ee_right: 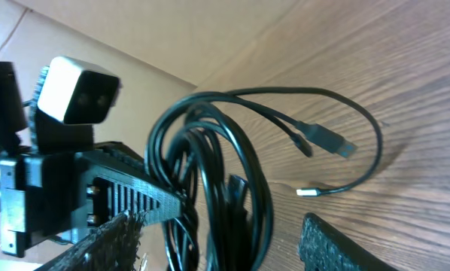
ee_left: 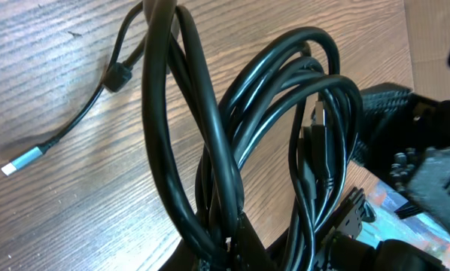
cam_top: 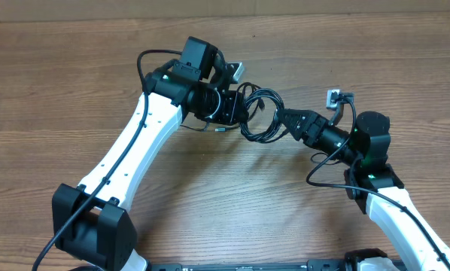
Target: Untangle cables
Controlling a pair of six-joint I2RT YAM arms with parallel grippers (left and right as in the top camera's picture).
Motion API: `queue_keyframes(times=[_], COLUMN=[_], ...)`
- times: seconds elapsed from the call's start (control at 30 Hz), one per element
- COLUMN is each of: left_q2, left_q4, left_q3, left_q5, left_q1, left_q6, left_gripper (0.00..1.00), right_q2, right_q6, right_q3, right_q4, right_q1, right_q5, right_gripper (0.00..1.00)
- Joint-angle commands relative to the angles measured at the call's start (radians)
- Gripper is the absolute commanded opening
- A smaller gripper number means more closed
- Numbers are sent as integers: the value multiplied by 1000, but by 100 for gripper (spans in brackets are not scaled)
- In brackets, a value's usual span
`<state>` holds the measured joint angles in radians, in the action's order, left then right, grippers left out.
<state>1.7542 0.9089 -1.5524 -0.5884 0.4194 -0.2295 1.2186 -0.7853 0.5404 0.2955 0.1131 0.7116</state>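
1. Where the two arms meet, the cables hang as one looped black bundle between the claws, over the middle of the bench and somewhat toward its far edge.
2. The left claw is clenched on the cables at the bundle's left side. In its own wrist view, the loops fan up from the pinch at the bottom of the picture.
3. The right claw sits at the bundle's right side, released. Its wrist view shows its fingers spread wide, with strands passing through the gap between them.
4. From overhead, the bundle is an open ring of dark loops.
   - The left wrist view shows one strand leaving it, ending in a silvery-white tip hanging above the wood.
   - The right wrist view shows that tip beyond the loops, with a dark rectangular plug just above it.
5. The cords are thin, smooth and glossy, and they curl in round loops. The claw pads are matte black with a rough, ribbed face. The bench is pale brown wood with a fine straight grain.
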Motion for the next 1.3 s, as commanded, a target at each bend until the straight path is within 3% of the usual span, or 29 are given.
queue_keyframes(times=[0.0, 0.07, 0.17, 0.57, 0.7, 1.03, 1.17, 1.27], left_q2=[-25, -25, -25, -25, -25, -25, -25, -25], left_q4=[-23, -27, -26, -27, -27, -27, -27, -24], left_q3=[-15, -15, -15, -15, -15, -15, -15, -15], left_q5=[0, 1, 35, 74, 63, 7, -42, -90], left_q1=[14, 15, 18, 40, 40, 42, 42, 42], left_q6=[2, -3, -4, -64, -64, -63, -54, -24], left_gripper=[4, 4, 4, 4, 4, 4, 4, 4], right_q2=[6, 6, 6, 6, 6, 7, 7, 7], right_q6=[5, 5, -19, -52, -52, -44, -44, -44], right_q3=[11, 11, 11, 11, 11, 11, 11, 11], right_q4=[-29, -43, -39, -37, -36, -36, -30, -13], right_q1=[6, 6, 6, 6, 6, 6, 6, 6], right_q5=[-23, -23, -23, -23, -24, -50, -82, -82], right_gripper=[66, 66, 57, 51, 54, 73, 71, 63])
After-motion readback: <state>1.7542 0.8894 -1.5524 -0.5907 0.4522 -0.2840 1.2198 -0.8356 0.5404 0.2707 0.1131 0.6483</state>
